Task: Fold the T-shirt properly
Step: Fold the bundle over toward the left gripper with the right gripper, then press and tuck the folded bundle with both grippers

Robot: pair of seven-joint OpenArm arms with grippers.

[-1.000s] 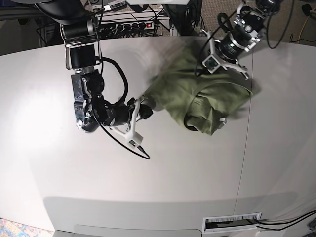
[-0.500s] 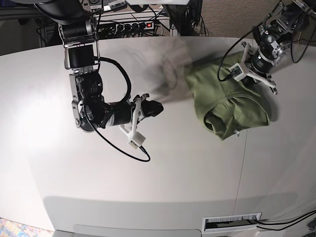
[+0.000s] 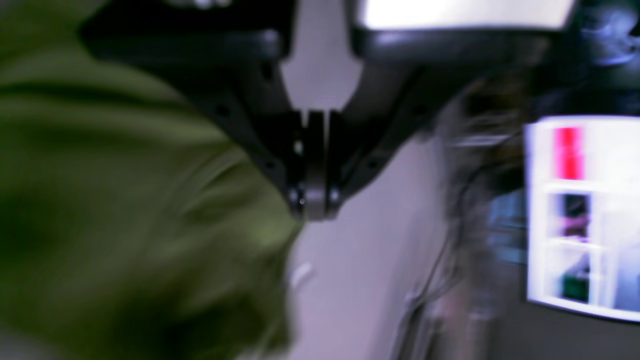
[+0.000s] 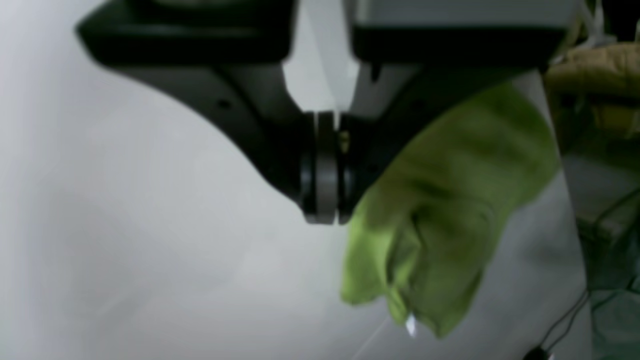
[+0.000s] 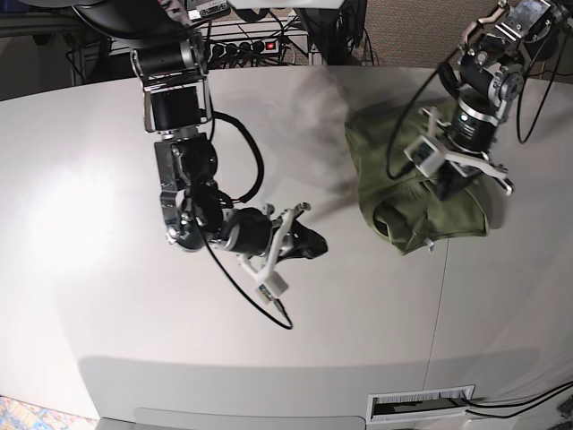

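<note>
Looking down from the base view, the T-shirt (image 5: 407, 193) lies bunched in a rumpled heap out at about two o'clock on the pale grey table (image 5: 116, 322), its neck opening gaping toward the lower edge of the heap. The left gripper (image 5: 448, 188) is right over that heap, at the cloth's three-o'clock side, and its wrist view shows the two black jaws pressed flat together with no gap between them. Green cloth (image 3: 125, 210) fills everything from seven to eleven o'clock of that wrist picture, right up against the jaw tips; whether a pinch of fabric sits between them, I cannot tell, the picture is badly smeared.

Over to the other arm: the right gripper (image 5: 313, 244) hangs above bare tabletop near the middle of the table, well apart from the shirt, which lies off at its two o'clock. Its wrist view shows the jaws (image 4: 324, 215) shut tight on each other with nothing in them, and the shirt (image 4: 440, 225) lying beyond at four o'clock, a small white tag (image 4: 411, 325) poking from the lowest fold.

A black cable (image 5: 235, 278) loops from the right arm down across the table surface. A power strip (image 5: 240, 43) with a red switch sits behind the table's far edge at twelve o'clock.
</note>
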